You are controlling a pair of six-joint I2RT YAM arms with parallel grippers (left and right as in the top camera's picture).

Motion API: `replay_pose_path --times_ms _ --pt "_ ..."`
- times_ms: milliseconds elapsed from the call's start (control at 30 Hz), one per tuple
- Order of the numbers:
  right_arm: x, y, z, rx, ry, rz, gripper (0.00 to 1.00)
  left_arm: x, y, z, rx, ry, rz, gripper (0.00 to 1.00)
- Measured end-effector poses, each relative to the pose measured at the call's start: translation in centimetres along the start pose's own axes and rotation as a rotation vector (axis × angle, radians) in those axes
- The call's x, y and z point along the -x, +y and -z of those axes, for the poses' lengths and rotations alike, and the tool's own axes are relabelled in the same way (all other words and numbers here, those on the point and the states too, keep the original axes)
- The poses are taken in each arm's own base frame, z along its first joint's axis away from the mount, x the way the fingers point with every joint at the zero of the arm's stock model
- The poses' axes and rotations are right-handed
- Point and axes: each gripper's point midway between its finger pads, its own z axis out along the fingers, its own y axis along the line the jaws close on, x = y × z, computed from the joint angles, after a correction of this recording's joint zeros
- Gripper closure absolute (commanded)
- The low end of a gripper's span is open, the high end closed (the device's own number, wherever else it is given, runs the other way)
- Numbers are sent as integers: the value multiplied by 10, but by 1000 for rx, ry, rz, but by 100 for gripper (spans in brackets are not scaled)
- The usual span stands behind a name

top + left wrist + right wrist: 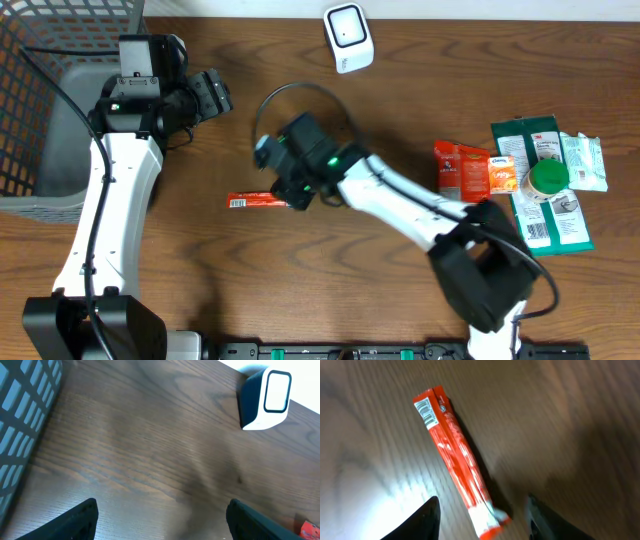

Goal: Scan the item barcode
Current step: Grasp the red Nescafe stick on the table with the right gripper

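My right arm reaches from the near right part of the table (330, 275) slantwise toward its middle, and the wrist bends down so that my right gripper (287, 186) hangs low over the wood. Its two fingers (427, 520) stand apart. Between them lies only the near end of the red stick packet (455, 467), and in the wrist view I see a gap on both sides, so neither finger touches it. The packet lies flat, a little left of the middle of the table, with its long side along the table's length. Its barcode (426, 412) is a small white label on the end away from my fingers, facing up.

My left arm goes up along the left side of the table and turns toward the far edge. My left gripper (212, 95) points to the right, and its fingers (80, 520) are spread wide over bare wood with nothing between them.

The white scanner (347, 37) stands at the far edge, about in the middle, well apart from the packet and from both grippers. A grey plastic basket (30, 150) fills the far left corner, just beside my left arm. Near the right edge lie orange packets (462, 168), a large green packet (545, 215) with a round green lid (548, 177) on it, and a white packet (587, 162). Nothing stands between the red packet and the scanner except my own right arm and its black cable (300, 92).
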Motion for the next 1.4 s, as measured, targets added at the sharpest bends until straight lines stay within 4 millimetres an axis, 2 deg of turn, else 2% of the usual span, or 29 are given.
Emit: replay_pose_path --times_ms 167,233,333,433,533,667,800,933,1100,1167,1300,1400 --pt "-8 3 -32 -51 34 57 49 0 0 0 0 0 0 18" --pt "-15 1 -41 -58 52 63 55 0 0 0 0 0 0 18" --pt "-25 -1 -50 -58 83 69 69 0 0 0 0 0 0 18" --pt "-29 -1 -48 -59 108 64 82 0 0 0 0 0 0 18" --pt "-37 -4 -44 -70 144 45 90 0 0 0 0 0 0 18" --pt "-52 -18 -34 -113 203 -23 95 0 0 0 0 0 0 17" --pt "-76 -44 -17 -160 285 -114 97 0 0 0 0 0 0 17" --pt "-101 -71 0 -194 350 -203 97 0 0 0 0 0 0 18" --pt "-125 -95 16 -221 408 -283 93 0 0 0 0 0 0 17" --pt "-133 -102 21 -220 421 -315 88 0 0 0 0 0 0 17" --pt "-146 -111 29 -209 444 -368 71 0 0 0 0 0 0 18" --pt "-147 -114 31 -197 435 -390 60 0 0 0 0 0 0 18"
